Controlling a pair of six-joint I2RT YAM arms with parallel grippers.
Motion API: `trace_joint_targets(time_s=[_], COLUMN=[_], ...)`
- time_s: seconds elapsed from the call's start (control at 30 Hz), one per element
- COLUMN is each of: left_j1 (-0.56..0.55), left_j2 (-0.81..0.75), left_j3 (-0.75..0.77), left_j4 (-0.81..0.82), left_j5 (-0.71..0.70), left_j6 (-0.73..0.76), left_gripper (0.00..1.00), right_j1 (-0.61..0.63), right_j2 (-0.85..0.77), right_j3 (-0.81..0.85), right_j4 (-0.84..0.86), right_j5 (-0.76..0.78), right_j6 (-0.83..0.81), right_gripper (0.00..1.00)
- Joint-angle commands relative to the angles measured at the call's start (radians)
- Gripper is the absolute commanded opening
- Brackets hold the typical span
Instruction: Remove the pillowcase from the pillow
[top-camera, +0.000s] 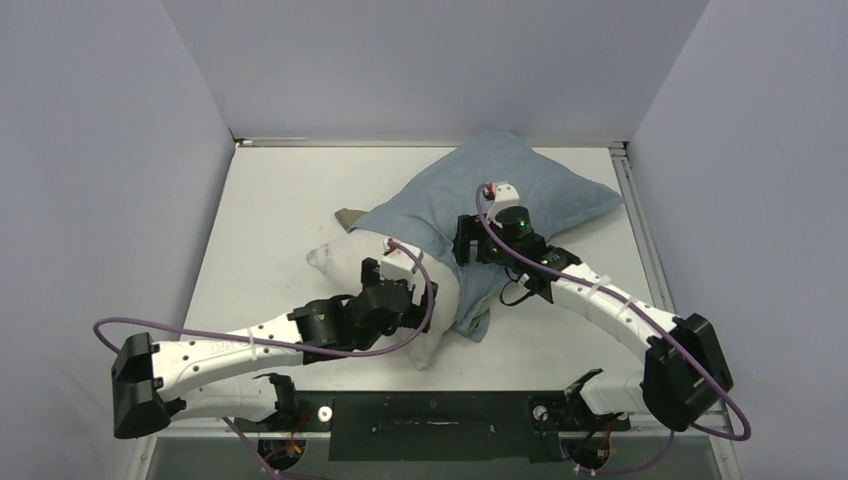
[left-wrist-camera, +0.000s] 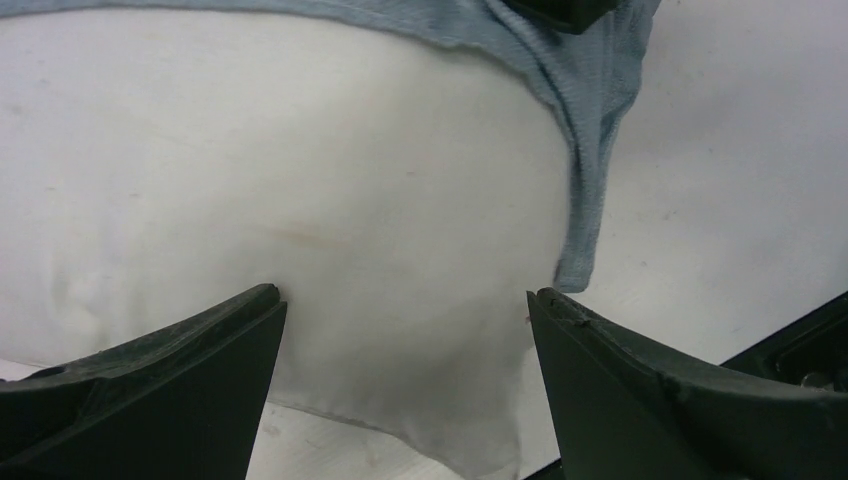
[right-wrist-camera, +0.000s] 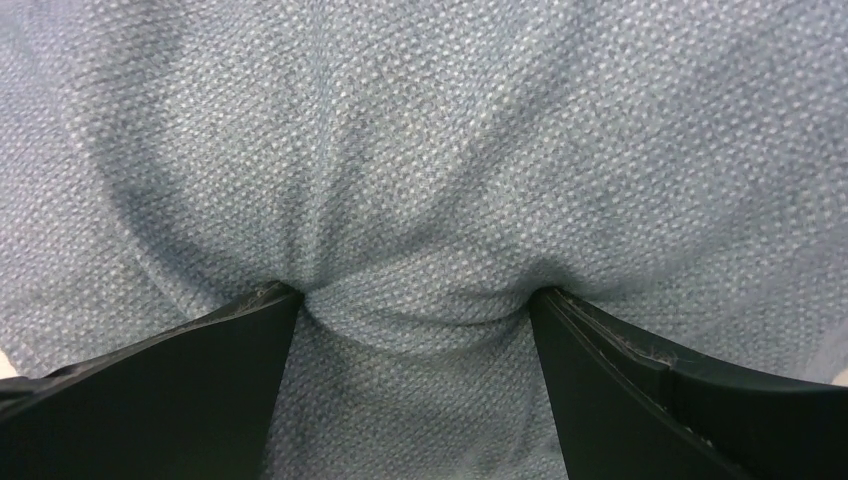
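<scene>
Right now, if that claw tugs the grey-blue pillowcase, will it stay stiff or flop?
Probably floppy: the pillowcase puckers into folds where the right gripper presses in. Its edge hangs limp beside the pillow, likely light. It may drag, since it wraps much of the pillow.

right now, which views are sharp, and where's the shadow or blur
Top external: evenly lit, sharp, no glare, only soft shadows on the table. Left wrist: pillow washed-out and soft, fingers near-black. Right wrist: pillowcase weave crisp, shadowed creases where the right end effector presses in.
</scene>
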Motion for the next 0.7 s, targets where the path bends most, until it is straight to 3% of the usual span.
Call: trace_joint_targets(time_s=[0.0, 0.47, 0.53, 0.67], left_j1=[-0.015, 0.002, 0.007, 0.02], left_j2=[0.106, 0.413, 0.424, 0.416], left_j3=[0.12, 0.231, 0.223, 0.212], left_j4=[0.005, -0.093, -0.081, -0.049], left_j5=[-0.062, -0.095, -0.085, -0.053], left_j6=[0.072, 0.093, 0.094, 0.101], left_gripper=[0.96, 0.97, 0.86, 0.42], right_j1=[-0.016, -0.02, -0.02, -0.019], right_j2=[0.076, -0.32, -0.36, -0.389], right_j3=[0.088, -0.135, -0.172, -0.249], right_j4=[0.104, -0.067, -0.104, -0.1], right_j5=[-0.053, -0.057, -0.076, -0.157], right_j6=[-0.021, 0.087, 0.101, 0.123], right_gripper=[0.9, 0.9, 0.9, 0.9])
